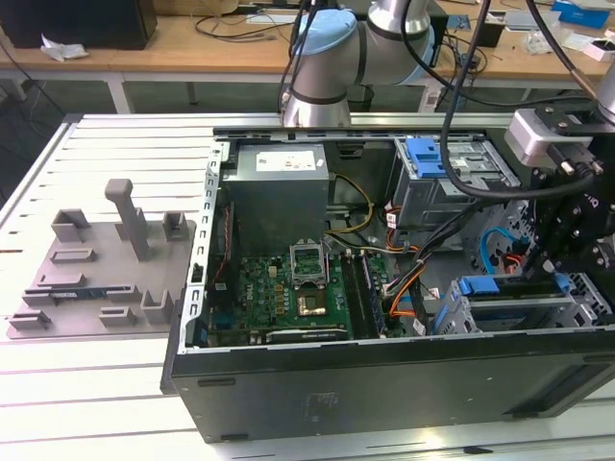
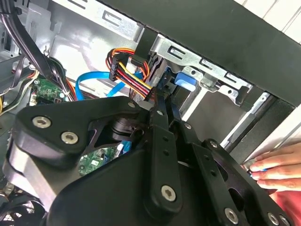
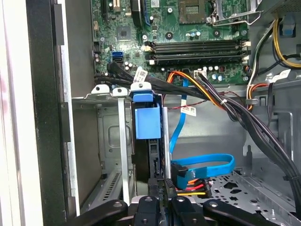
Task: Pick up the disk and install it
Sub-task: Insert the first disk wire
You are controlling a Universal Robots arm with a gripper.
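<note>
The disk stands on edge in a slot of the metal drive cage, its blue bracket tab facing the motherboard. The exterior view shows that blue tab of the disk in the cage at the case's right end. My gripper is right over the cage, its two black fingers close together and pinching the disk's near edge. In the second wrist view the disk's blue bracket sits just past the fingertips. The gripper's body hides most of the drive.
Orange, red and black power cables and a blue data cable lie beside the cage. A second blue caddy sits in the upper bay, near the grey power-supply box. A hand rests on the case's edge. A grey fixture plate lies outside.
</note>
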